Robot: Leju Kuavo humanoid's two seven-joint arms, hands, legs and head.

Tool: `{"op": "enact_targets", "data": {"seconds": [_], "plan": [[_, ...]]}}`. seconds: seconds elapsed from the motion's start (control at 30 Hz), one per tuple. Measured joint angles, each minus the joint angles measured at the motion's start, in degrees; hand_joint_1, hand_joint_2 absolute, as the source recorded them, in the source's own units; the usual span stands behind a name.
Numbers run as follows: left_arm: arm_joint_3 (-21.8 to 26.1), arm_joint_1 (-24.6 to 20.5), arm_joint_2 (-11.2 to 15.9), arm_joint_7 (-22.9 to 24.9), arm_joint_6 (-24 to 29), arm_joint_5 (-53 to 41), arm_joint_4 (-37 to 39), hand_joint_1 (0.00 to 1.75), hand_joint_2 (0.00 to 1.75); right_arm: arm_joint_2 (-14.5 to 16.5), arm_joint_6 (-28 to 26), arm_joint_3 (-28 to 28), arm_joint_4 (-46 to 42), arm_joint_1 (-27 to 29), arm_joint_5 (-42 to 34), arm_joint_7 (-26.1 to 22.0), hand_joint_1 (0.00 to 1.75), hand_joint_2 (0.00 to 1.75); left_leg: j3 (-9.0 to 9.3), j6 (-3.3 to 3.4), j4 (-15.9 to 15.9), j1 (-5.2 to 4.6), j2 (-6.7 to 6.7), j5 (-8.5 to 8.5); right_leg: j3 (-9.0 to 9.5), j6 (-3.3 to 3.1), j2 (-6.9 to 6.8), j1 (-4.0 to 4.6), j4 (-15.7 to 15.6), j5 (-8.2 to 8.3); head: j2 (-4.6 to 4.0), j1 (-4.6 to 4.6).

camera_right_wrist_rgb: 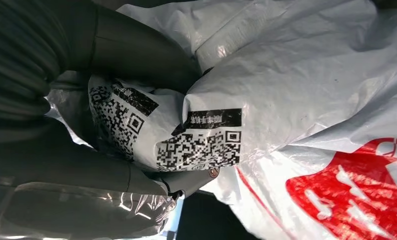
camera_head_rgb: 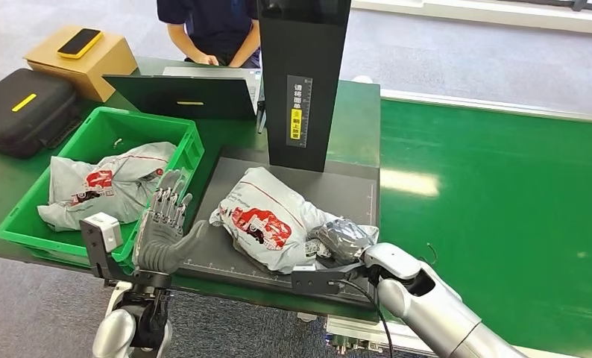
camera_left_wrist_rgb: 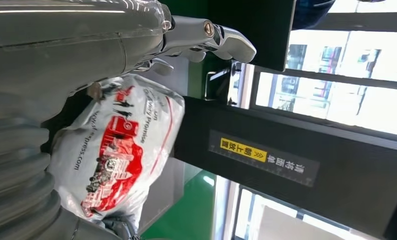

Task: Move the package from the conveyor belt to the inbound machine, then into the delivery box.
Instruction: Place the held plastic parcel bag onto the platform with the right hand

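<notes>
- The place looked like a parcel-sorting or logistics test station set up indoors.
- A wide green conveyor belt (camera_head_rgb: pixel 502 186) ran beside a dark scanning platform (camera_head_rgb: pixel 226 179) with ruler marks along its edges.
- A black scanner column (camera_head_rgb: pixel 302 82) carrying a yellow label stood over the platform.
- A green bin (camera_head_rgb: pixel 99 134) held a courier bag (camera_head_rgb: pixel 106 186).
- A person (camera_head_rgb: pixel 211 30) sat at a laptop (camera_head_rgb: pixel 181 95) on the tabletop (camera_head_rgb: pixel 356 119), over grey carpeted floor (camera_head_rgb: pixel 464 52).

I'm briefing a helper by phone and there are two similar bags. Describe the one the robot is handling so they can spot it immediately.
Find the tall black scanner column; at its foot lies a dark flat platform. The package lies on that platform, gripped at one end by the right hand. Unlike the similar bag, it is not in the green bin.
</notes>
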Motion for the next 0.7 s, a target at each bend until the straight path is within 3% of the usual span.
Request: {"op": "enact_targets", "data": {"seconds": [0.03,0.07,0.27,0.7], "plan": [[0.06,0.01,-0.07,0.05,0.03,0.02,-0.17,0.00,1.75,-0.13,-2.02,0.59,0.24,-0.36,-1.22,-0.11,0.04,1.75,0.00,0.00,0.00,0.00,-0.01,0.02,0.01,0.00,-0.01,0.00,0.01,0.01,0.00,0.01],[0.12,0.05,-0.12,0.10,0.07,0.03,-0.35,0.00,1.75,-0.23,-4.66,0.89,0.32,-0.44,-2.49,-0.28,0.00,1.75,-0.02,-0.01,0.00,0.00,-0.02,0.03,0.01,0.00,-0.01,0.00,0.03,0.03,0.00,-0.01],[0.48,0.86,-0.47,0.23,0.13,0.14,-1.61,0.00,1.75,-0.48,-21.35,-2.27,-4.49,2.97,-9.96,-1.73,0.00,1.75,-0.15,-0.02,0.00,0.00,-0.06,0.06,-0.06,-0.01,-0.04,-0.01,0.05,0.06,0.01,0.00],[0.85,1.98,-0.56,0.40,0.19,-0.36,-2.19,0.00,1.75,0.47,-34.41,-18.27,-16.50,17.32,-20.94,-4.68,0.00,1.75,-0.35,-0.01,0.00,-0.01,-0.18,0.03,-0.22,-0.02,-0.13,-0.01,0.00,0.02,0.00,-0.01]]}}
